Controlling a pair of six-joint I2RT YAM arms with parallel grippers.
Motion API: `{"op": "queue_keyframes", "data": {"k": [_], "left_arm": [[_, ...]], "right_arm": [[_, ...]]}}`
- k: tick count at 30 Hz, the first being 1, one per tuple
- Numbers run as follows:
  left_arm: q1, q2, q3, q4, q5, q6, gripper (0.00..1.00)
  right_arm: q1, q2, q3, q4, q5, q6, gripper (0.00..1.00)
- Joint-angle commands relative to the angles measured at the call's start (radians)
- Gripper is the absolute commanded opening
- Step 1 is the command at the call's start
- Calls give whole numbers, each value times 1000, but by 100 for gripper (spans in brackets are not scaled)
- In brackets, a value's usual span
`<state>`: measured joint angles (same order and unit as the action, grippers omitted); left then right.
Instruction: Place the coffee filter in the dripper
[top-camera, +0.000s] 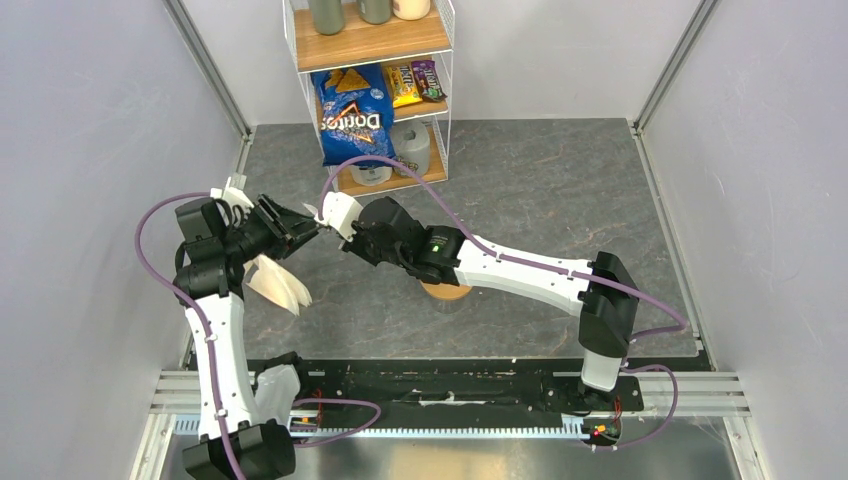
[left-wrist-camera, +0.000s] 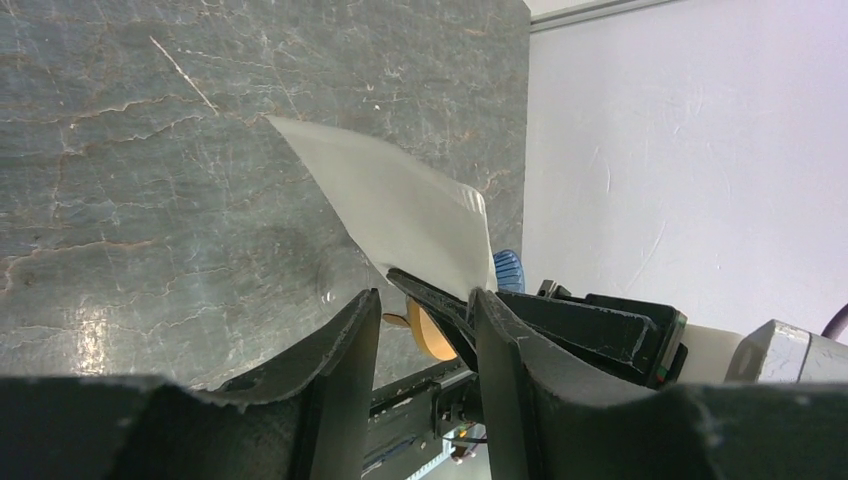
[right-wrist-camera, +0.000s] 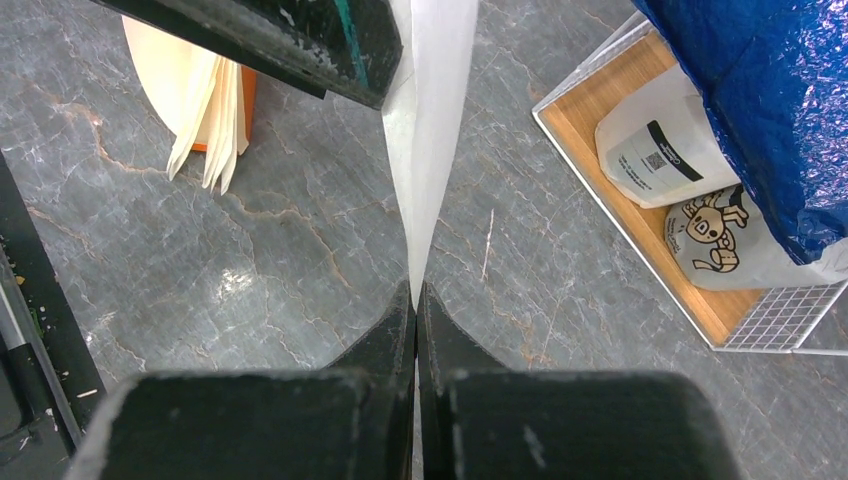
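2 white arms (top-camera: 520, 268), black joints (top-camera: 607, 300), purple cables (top-camera: 140, 235)

A grey marbled counter (top-camera: 560, 180) carries a white wire shelf rack (top-camera: 345, 50) at its far edge. The rack holds a blue Doritos bag (top-camera: 352, 115), candy packets (top-camera: 415, 80) and a white jug (top-camera: 412, 148). Cream paper filters (top-camera: 280, 285) fan out at near left. A round wooden piece (top-camera: 447, 291), perhaps a ring, lies mid-counter.

Grey veined stone table (top-camera: 560, 180). At its far edge, a white wire shelf rack (top-camera: 345, 48) standing on the slab. Well in front of the rack, slightly right, a round wooden ring (top-camera: 447, 291). In front of the rack and left, a fanned bundle of cream paper filters (top-camera: 280, 283), apart from the ring.
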<state>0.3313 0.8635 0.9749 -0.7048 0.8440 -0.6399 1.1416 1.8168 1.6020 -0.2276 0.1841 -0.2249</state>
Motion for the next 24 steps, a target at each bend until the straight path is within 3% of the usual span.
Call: {"op": "queue_keyframes", "data": {"k": [1,24], "left_arm": [[-3,14,2,16,-25,-3,46],[-4,52,21,31,-36,-38,45]], "right_arm": [[4,-15,35,41,-9,1,0],[32,33,70,30,-20,-74,0]]}}
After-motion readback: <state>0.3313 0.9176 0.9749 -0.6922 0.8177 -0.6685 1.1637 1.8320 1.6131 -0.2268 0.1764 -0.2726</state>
